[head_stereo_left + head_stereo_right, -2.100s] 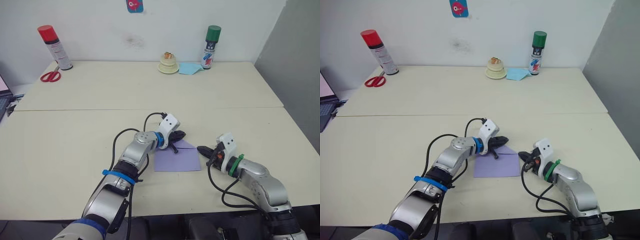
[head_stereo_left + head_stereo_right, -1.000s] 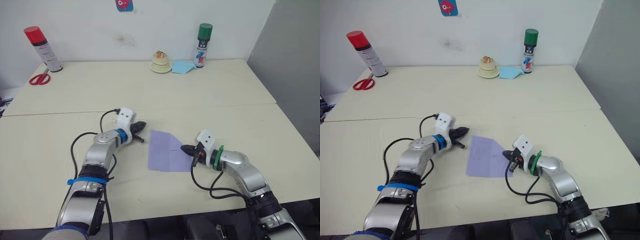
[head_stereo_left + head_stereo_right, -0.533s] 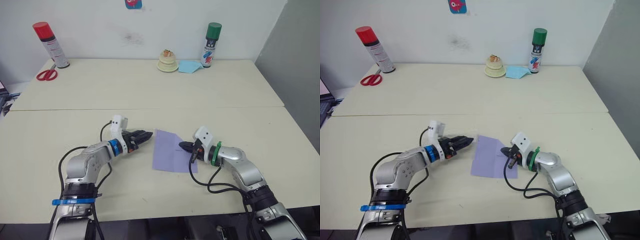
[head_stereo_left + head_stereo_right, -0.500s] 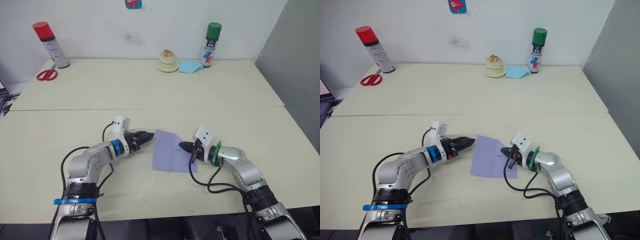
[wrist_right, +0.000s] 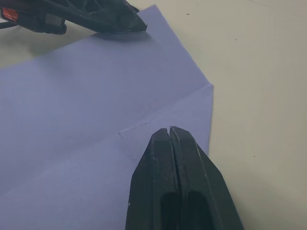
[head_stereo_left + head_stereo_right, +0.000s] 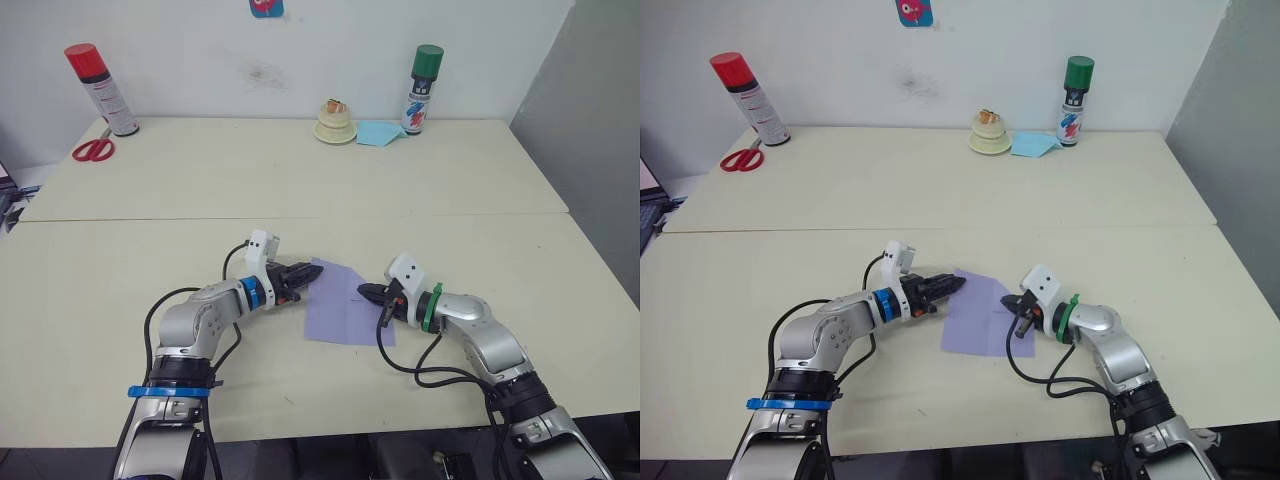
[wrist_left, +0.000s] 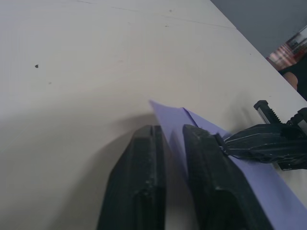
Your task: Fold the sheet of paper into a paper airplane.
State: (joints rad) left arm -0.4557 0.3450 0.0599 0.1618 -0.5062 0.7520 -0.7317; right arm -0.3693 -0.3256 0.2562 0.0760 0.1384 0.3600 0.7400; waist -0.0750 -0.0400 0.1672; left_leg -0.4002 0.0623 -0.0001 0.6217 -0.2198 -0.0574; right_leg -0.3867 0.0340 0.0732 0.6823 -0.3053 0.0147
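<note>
The sheet of paper (image 6: 340, 308) lies flat on the cream table, lavender, with a folded flap and crease on its right side (image 5: 158, 120). My left gripper (image 6: 306, 272) has reached the paper's far left corner. In the left wrist view its fingers (image 7: 144, 158) stand a narrow gap apart, with that slightly lifted corner (image 7: 160, 109) between them. My right gripper (image 6: 362, 291) is shut, its tip (image 5: 169, 130) resting on the paper at the flap's edge. The two grippers point at each other across the sheet.
At the table's back stand a red spray can (image 6: 95, 85) with red scissors (image 6: 92, 150) on the left, and a green spray can (image 6: 424, 85), a cream round object (image 6: 335, 122) and a light-blue paper (image 6: 378, 133) on the right. A seam (image 6: 150, 220) crosses the table.
My left gripper has moved right, from a short way off the sheet up to its far left corner. The right gripper has stayed on the paper's right side.
</note>
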